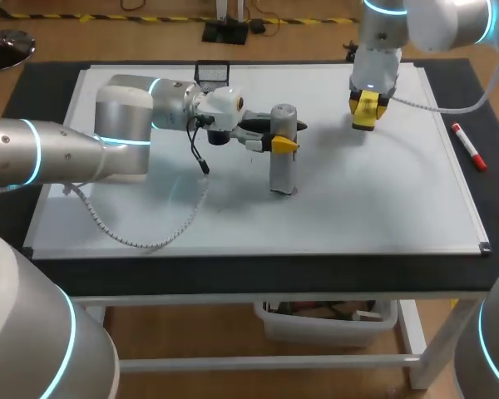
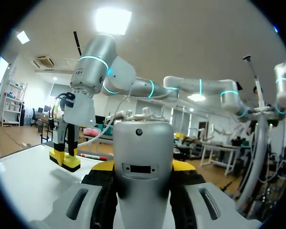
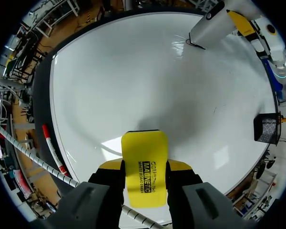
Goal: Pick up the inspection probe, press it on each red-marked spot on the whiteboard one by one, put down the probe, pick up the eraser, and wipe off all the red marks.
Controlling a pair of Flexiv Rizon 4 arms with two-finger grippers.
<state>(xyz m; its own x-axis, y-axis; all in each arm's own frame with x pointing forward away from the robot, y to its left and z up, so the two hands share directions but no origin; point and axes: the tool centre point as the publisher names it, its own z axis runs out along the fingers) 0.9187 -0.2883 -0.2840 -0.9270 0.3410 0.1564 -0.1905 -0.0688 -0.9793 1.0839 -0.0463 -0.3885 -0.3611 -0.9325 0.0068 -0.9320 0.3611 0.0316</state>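
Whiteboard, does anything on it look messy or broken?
Little stands out. The whiteboard has a few small pen marks on it, the probe stands upright in the left end effector, and the right end effector holds the eraser.

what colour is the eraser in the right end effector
Yellow eraser with black print; right wrist view shows it best.

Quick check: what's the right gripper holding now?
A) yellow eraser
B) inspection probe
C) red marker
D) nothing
A: the yellow eraser sits clamped between the right gripper fingers, while the probe is in the left gripper and the red marker lies beside the whiteboard.
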